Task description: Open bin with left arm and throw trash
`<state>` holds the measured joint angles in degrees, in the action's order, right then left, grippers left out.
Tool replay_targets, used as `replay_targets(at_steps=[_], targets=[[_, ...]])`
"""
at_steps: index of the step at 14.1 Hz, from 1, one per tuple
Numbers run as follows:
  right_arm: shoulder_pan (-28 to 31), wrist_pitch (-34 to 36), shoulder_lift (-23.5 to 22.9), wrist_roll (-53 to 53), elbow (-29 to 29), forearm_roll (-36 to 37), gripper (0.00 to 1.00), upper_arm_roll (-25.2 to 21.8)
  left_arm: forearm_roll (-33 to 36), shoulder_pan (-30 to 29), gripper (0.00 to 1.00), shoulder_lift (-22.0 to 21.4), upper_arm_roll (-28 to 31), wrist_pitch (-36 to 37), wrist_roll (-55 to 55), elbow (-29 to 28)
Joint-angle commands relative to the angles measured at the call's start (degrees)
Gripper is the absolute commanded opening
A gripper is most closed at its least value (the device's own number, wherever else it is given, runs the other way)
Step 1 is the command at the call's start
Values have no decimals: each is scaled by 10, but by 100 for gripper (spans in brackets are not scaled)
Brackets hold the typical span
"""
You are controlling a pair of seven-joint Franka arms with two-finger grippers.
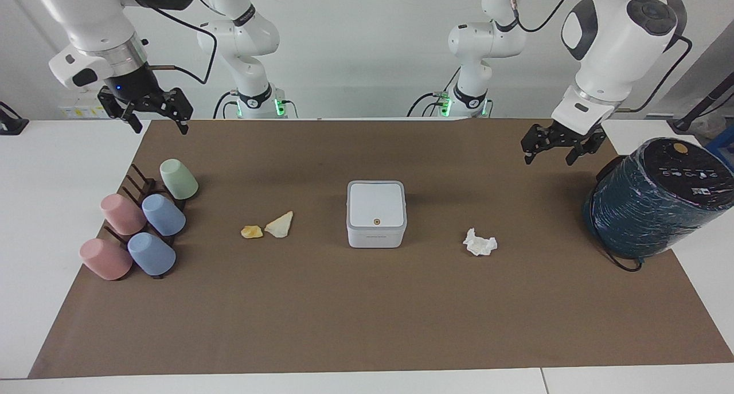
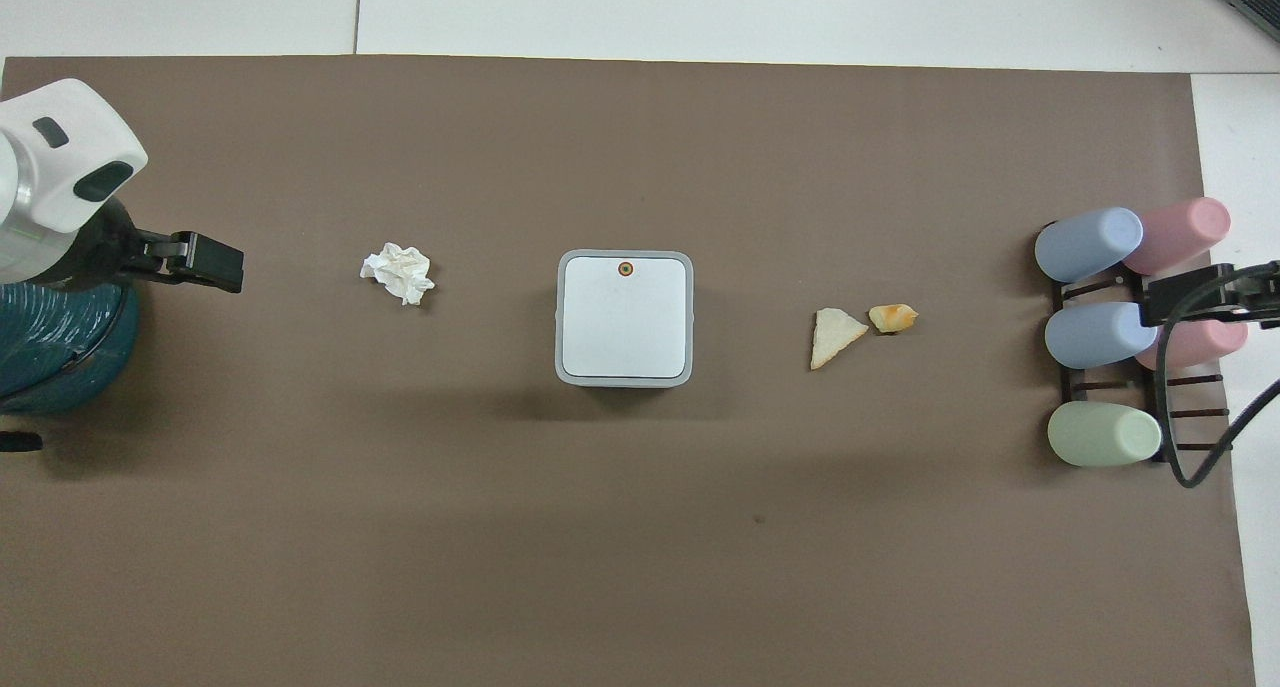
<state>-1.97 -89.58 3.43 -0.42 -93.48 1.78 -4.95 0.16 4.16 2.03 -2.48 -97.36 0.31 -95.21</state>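
Note:
The bin [image 1: 376, 213] [image 2: 625, 317], a small white square box, stands mid-mat with its lid down and an orange dot on top. Toward the left arm's end lies a white tissue wad [image 1: 479, 243] [image 2: 399, 272]. Toward the right arm's end lie a cream triangular scrap [image 1: 280, 225] [image 2: 833, 335] and a yellow-orange lump [image 1: 252, 231] [image 2: 892, 317], almost touching. My left gripper [image 1: 549, 159] [image 2: 205, 264] hangs open and empty over the mat beside the teal cylinder. My right gripper [image 1: 161, 129] [image 2: 1195, 297] waits open and empty above the cup rack.
A big dark teal cylinder [image 1: 654, 196] [image 2: 50, 347] stands at the left arm's end of the brown mat [image 1: 367, 325]. Several pastel cups lie on a dark rack [image 1: 137, 227] [image 2: 1110, 337] at the right arm's end.

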Motion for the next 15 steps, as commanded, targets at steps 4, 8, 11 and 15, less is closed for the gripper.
replay_targets(at_steps=[4,8,11,15], targets=[[-1,-44,13,-1,-32,-2,100,3,-7,6,56,-20,0,-27,-14,-28],[-13,-201,18,51,-137,-30,100,14,-7,23,0,-35,-1,-70,-46,-70],[-45,-271,-40,146,-145,-30,100,14,-7,44,0,-42,-1,-90,-48,-94],[-59,-359,-137,268,-154,-30,100,14,-8,119,0,-33,-1,-149,-129,-126]])
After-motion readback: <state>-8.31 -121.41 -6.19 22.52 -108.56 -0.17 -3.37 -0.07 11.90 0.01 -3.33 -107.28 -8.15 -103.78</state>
